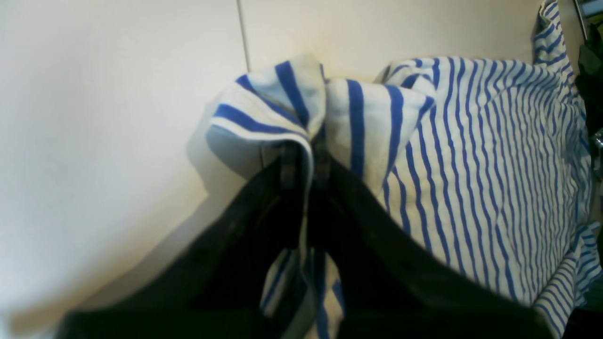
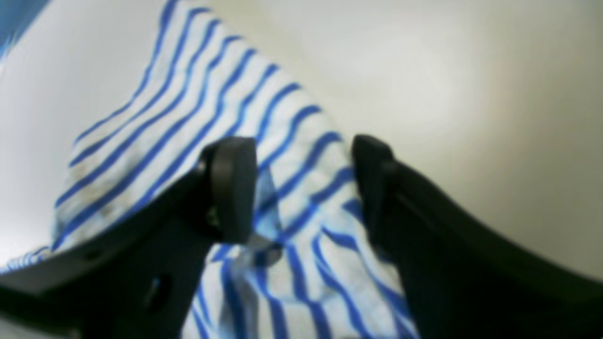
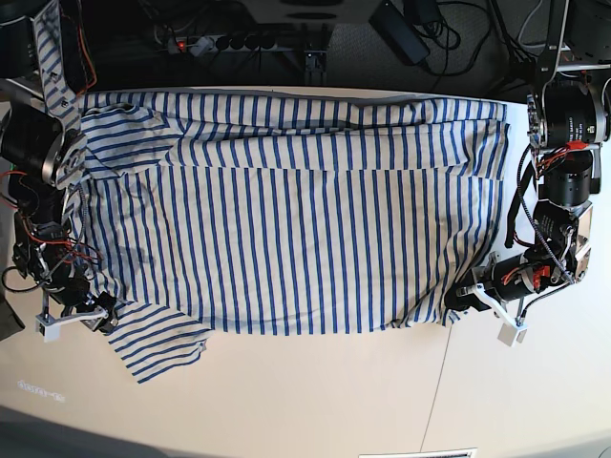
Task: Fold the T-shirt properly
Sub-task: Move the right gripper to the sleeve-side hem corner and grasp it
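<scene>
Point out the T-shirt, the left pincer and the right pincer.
T-shirt (image 3: 286, 219): base view, middle of the striped body.
Left pincer (image 1: 306, 157): left wrist view, between the tips, shut on a bunched fold of the T-shirt.
Right pincer (image 2: 304, 188): right wrist view, the gap between the open tips, over the fabric.

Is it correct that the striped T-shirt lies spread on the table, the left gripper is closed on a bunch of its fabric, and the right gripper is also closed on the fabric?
Not fully. The right gripper is open: the right wrist view shows its jaws apart, with the T-shirt between them. The rest holds: the left gripper is shut on bunched fabric, and the T-shirt lies spread on the table.
</scene>
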